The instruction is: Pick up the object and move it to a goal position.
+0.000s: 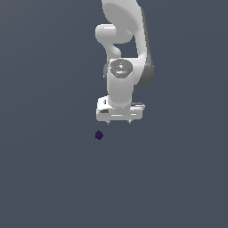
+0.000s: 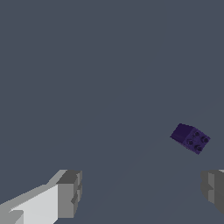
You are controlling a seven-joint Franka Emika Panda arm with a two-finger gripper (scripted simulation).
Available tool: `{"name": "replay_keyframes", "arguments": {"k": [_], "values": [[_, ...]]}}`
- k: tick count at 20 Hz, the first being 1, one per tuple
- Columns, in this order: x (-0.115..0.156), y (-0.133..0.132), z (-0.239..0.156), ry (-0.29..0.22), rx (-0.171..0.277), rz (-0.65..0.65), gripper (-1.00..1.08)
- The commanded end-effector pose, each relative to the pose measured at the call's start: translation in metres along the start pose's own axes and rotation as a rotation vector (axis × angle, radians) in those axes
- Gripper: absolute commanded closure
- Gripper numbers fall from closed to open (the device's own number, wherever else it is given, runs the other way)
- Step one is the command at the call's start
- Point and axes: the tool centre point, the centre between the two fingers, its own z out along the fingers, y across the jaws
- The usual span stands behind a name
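Nothing of the job is done yet, as far as I can judge. My gripper (image 1: 120, 121) hangs above the grey floor (image 1: 44, 178) with its two fingers spread wide and nothing between them; in the wrist view one finger (image 2: 68, 194) and the other (image 2: 213, 189) stand far apart with only bare floor in the gap. The brick (image 1: 99, 135) sits on the floor, below my gripper and off toward the exterior view's left, near it but clearly not under it and not touching it. In the wrist view the brick (image 2: 190, 137) lies ahead of the fingertips, closer to one finger than the other, turned at an angle, its studs showing.

What is left is everything: line up over the brick, come down, close on it, lift it and carry it to the goal. I see no goal marker in either view, so I cannot tell where that is.

Counting: one arm (image 1: 124, 49), one gripper with two fingers, one brick.
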Motion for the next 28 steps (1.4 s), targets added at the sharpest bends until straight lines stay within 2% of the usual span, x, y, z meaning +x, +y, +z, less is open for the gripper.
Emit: {"name": "replay_keyframes", "arguments": {"k": [1, 10, 17, 23, 28], "values": [[0.000, 0.000, 0.000, 0.000, 0.000, 0.000, -0.92], [0.006, 0.019, -0.022, 0.023, 0.003, 0.041, -0.92], [0.006, 0.023, -0.016, 0.023, 0.004, 0.069, -0.92], [0.007, 0.039, 0.001, 0.025, 0.006, 0.171, -0.92], [0.007, 0.061, 0.024, 0.028, 0.006, 0.310, -0.92]]}}
